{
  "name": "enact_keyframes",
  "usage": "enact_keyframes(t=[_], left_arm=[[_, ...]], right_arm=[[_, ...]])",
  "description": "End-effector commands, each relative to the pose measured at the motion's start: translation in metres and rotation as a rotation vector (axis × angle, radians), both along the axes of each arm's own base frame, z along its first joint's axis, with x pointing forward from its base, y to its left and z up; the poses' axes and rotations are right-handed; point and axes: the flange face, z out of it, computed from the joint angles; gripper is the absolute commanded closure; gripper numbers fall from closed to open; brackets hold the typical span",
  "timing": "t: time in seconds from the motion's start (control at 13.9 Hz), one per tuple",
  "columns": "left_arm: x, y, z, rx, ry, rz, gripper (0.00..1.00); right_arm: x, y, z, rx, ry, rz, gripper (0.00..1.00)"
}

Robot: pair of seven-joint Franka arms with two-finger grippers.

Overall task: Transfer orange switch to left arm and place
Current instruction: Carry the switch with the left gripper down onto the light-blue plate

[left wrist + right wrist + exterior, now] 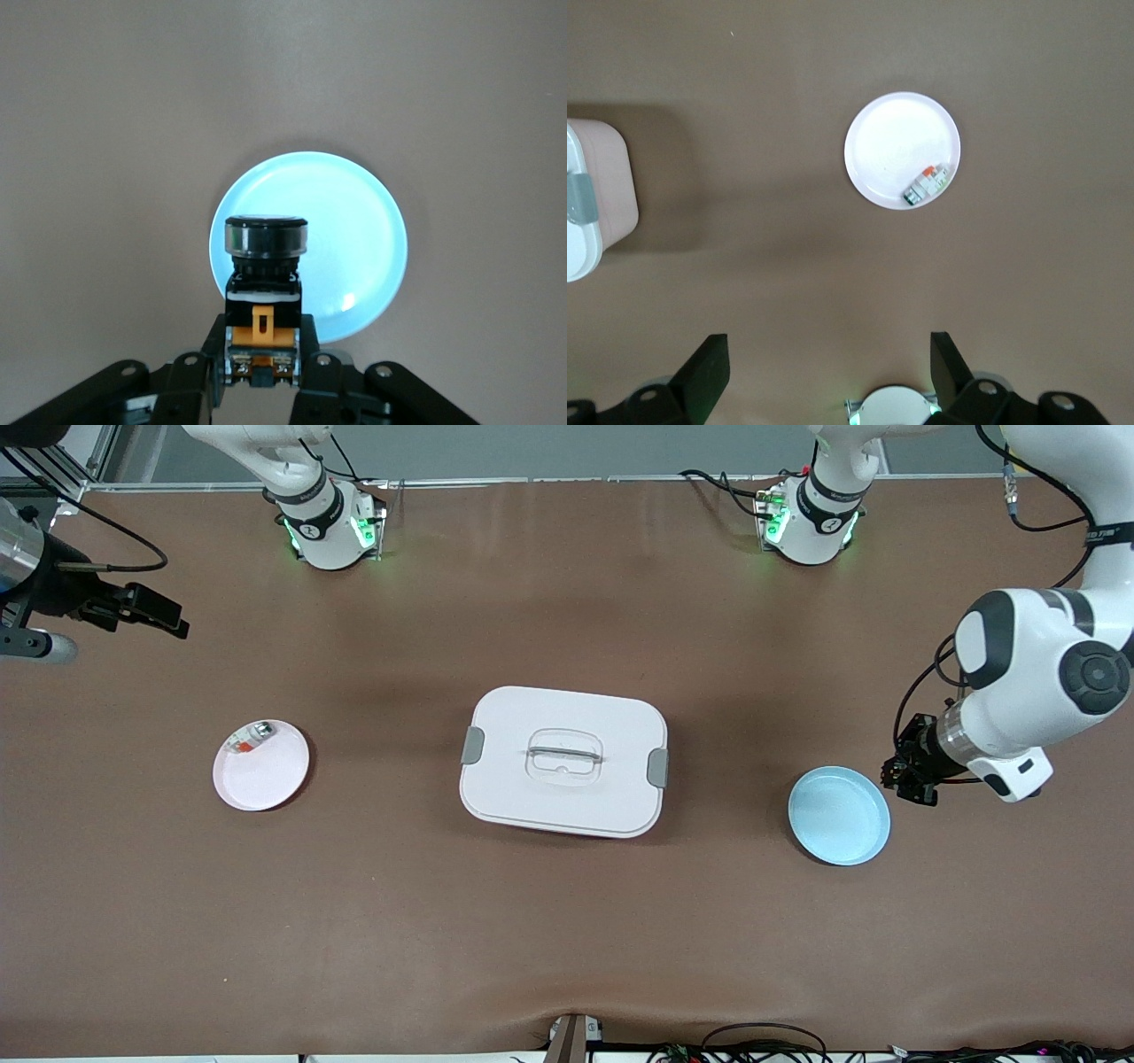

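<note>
My left gripper (905, 773) is shut on the orange switch (264, 292), a black body with an orange band, held upright between the fingers. It hangs by the rim of the blue plate (838, 816), toward the left arm's end of the table; the plate (354, 230) shows under the switch in the left wrist view. My right gripper (164, 614) is open and empty, over bare table at the right arm's end; its jaws stand wide apart in the right wrist view (828, 354). The white box (532, 713) stands shut mid-table between the plates.
A pink plate (266, 779) toward the right arm's end holds a small clear, silver and red item (251, 738); both show in the right wrist view (890, 150), the item (928, 184) near the rim. The box's corner (602, 186) shows there too. Cables lie along the table's near edge.
</note>
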Motion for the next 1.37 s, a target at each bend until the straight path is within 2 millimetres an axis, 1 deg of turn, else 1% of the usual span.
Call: enact_keyframes(t=[0.0, 0.07, 0.14, 0.22, 0.29, 0.43, 0.5, 0.58, 0.65, 0.79, 0.86, 1.01, 1.15, 1.3], left_arm=[[0.004, -0.004, -0.026, 0.031, -0.020, 0.035, 1.00], [0.007, -0.006, -0.034, 0.029, -0.026, 0.062, 1.00], [0.009, -0.012, -0.044, 0.030, -0.019, 0.065, 1.00], [0.010, -0.017, -0.057, 0.038, -0.005, 0.063, 1.00], [0.012, -0.018, -0.064, 0.046, -0.005, 0.070, 1.00], [0.017, -0.025, -0.076, 0.043, -0.004, 0.084, 1.00], [0.017, -0.025, -0.084, 0.042, -0.004, 0.082, 1.00], [0.018, -0.028, -0.091, 0.039, -0.008, 0.077, 1.00], [0.019, -0.031, -0.100, 0.034, -0.017, 0.074, 1.00], [0.022, -0.032, -0.114, 0.025, -0.039, 0.074, 1.00], [0.021, -0.034, -0.120, 0.024, -0.036, 0.071, 1.00], [0.022, -0.034, -0.129, 0.019, -0.045, 0.071, 1.00], [0.020, -0.034, -0.137, 0.019, -0.037, 0.069, 1.00], [0.020, -0.034, -0.139, 0.018, -0.038, 0.069, 1.00]], right_arm=[[-0.006, 0.003, -0.011, -0.011, -0.045, 0.030, 0.00], [-0.005, 0.004, -0.015, -0.011, -0.051, 0.031, 0.00], [-0.004, 0.004, -0.018, -0.013, -0.059, 0.032, 0.00], [-0.003, 0.005, -0.019, -0.011, -0.067, 0.033, 0.00], [-0.003, 0.007, -0.018, -0.012, -0.077, 0.035, 0.00], [-0.005, 0.010, -0.009, -0.012, -0.103, 0.041, 0.00], [-0.006, 0.016, -0.002, -0.012, -0.120, 0.052, 0.00], [-0.009, 0.017, 0.007, -0.013, -0.157, 0.053, 0.00], [-0.009, 0.017, 0.011, -0.013, -0.173, 0.052, 0.00], [-0.007, 0.020, 0.011, -0.009, -0.186, 0.057, 0.00], [-0.006, 0.024, 0.012, -0.008, -0.197, 0.065, 0.00], [-0.006, 0.024, 0.015, -0.008, -0.203, 0.063, 0.00], [-0.008, 0.026, 0.013, -0.018, -0.187, 0.074, 0.00], [-0.008, 0.028, 0.008, -0.053, -0.167, 0.155, 0.00]])
